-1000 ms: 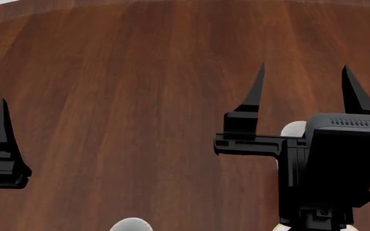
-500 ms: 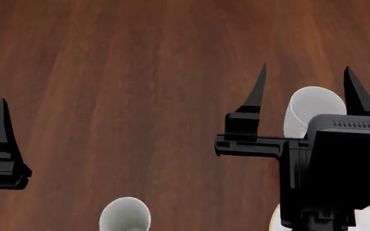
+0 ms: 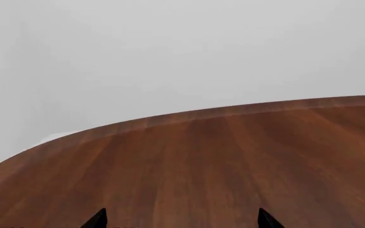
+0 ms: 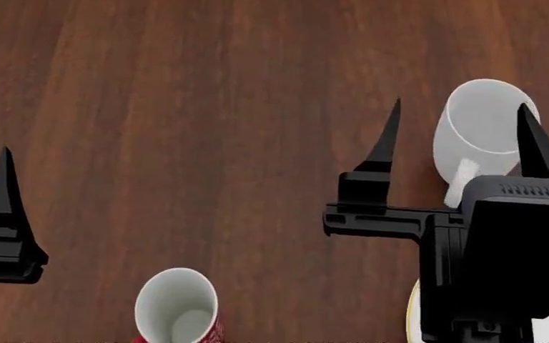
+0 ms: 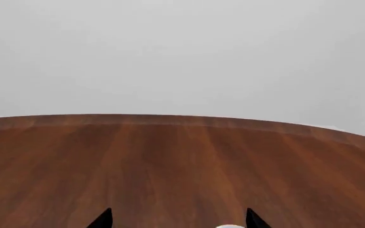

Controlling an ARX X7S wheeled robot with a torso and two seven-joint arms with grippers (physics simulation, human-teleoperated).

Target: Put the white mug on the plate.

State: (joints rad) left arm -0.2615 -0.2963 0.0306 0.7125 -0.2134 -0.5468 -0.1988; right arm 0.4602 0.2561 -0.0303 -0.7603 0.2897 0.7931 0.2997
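Dark wood grain fills the head view, where the table (image 4: 160, 107) carries the white mug (image 4: 480, 136) at far right, upright, handle turned toward my camera. My right gripper (image 4: 454, 136) hangs with its fingers (image 4: 385, 143) spread wide and holding nothing; one finger crosses in front of the mug's rim, and I cannot tell from here how high they sit above it. Only a sliver of the plate (image 4: 413, 311) shows at the lower right, behind the gripper body, near the mug. A red mug (image 4: 176, 307) stands at the bottom edge, cut off. My left gripper (image 4: 3, 214) shows only one finger at the left border, so I cannot tell its opening from this view. I judge the risk to be a finger striking the rim or handle on descent and tipping the mug, or a carry that clips the hidden plate edge.

Pale grey backdrop sits over the table's curved far edge in the left wrist view, where two fingertips (image 3: 96, 221) stand well apart with nothing between them. No task object appears.

Grey backdrop again in the right wrist view: two fingertips (image 5: 103, 219) wide apart, and between them, close beside one tip, a thin white arc at the frame's edge, probably the mug's rim, too cut off to be sure.
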